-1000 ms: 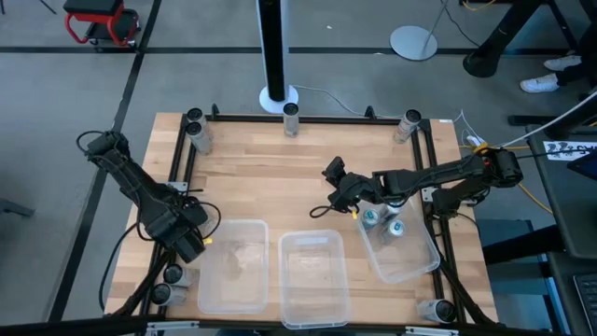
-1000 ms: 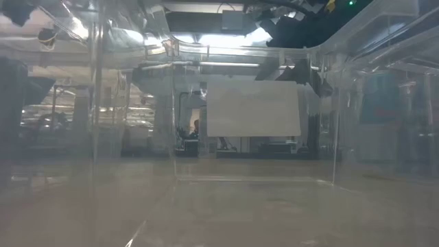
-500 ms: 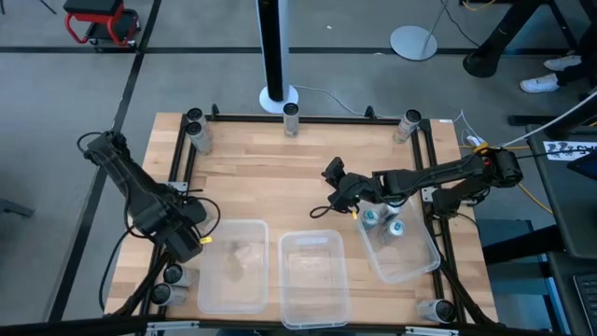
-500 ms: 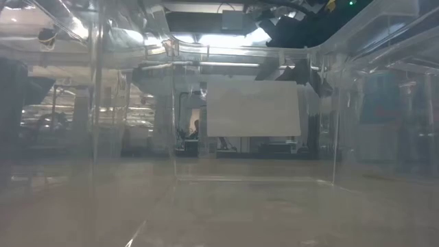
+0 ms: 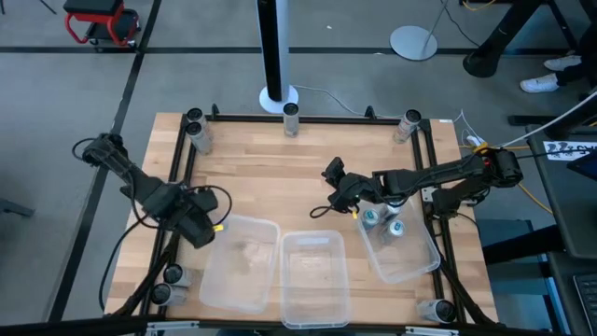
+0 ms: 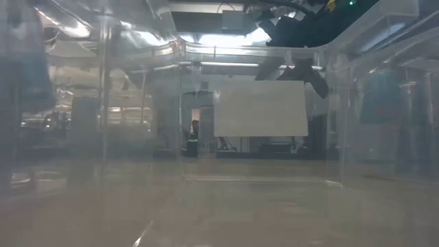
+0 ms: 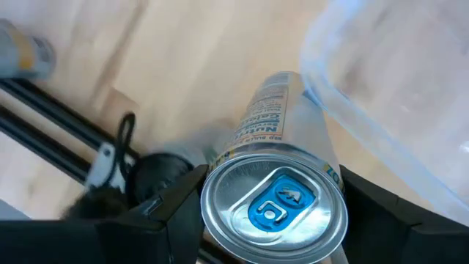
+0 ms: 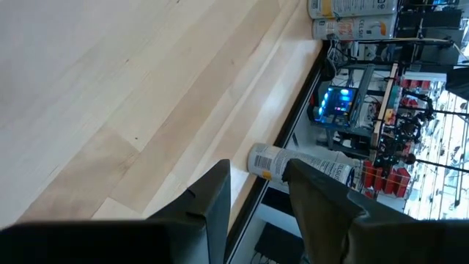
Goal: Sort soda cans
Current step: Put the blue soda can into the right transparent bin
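Clearly silver-topped soda can [image 7: 272, 192] (blue tab), left gripper [image 7: 264, 220] clamping it

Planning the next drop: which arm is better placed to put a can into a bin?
Left: its end effector already grips a can beside the left bin. The right end effector holds nothing.

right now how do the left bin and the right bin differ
The left bin sits skewed to the table edge; the right bin sits skewed too. The right bin holds upright soda cans; the left bin shows no upright cans, contents unclear. Both are clear rectangular plastic.
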Robot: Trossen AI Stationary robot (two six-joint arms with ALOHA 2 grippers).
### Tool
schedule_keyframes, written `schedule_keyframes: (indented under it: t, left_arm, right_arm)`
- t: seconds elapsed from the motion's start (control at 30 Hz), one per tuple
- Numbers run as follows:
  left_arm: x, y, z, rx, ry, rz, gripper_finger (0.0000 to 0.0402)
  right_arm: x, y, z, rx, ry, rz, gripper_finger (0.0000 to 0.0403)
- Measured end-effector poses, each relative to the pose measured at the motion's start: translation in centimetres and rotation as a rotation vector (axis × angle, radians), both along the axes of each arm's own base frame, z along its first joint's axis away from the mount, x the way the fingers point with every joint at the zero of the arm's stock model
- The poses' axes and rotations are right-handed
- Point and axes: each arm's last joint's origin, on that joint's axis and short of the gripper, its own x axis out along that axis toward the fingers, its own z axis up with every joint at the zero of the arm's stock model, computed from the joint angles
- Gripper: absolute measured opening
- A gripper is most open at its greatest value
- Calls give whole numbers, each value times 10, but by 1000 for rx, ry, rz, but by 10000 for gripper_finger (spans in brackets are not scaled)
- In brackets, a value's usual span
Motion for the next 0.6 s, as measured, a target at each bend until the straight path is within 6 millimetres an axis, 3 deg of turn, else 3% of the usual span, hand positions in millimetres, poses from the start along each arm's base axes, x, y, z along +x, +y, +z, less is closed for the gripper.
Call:
schedule_keyframes:
  t: [0.3, 0.6]
  left_arm:
    - [17, 34, 2, 201, -42, -4, 234]
    - [45, 69, 3, 223, -106, -28, 234]
  right_arm:
    - [0, 0, 0, -1, 0, 0, 136]
    - [0, 0, 0, -1, 1, 0, 136]
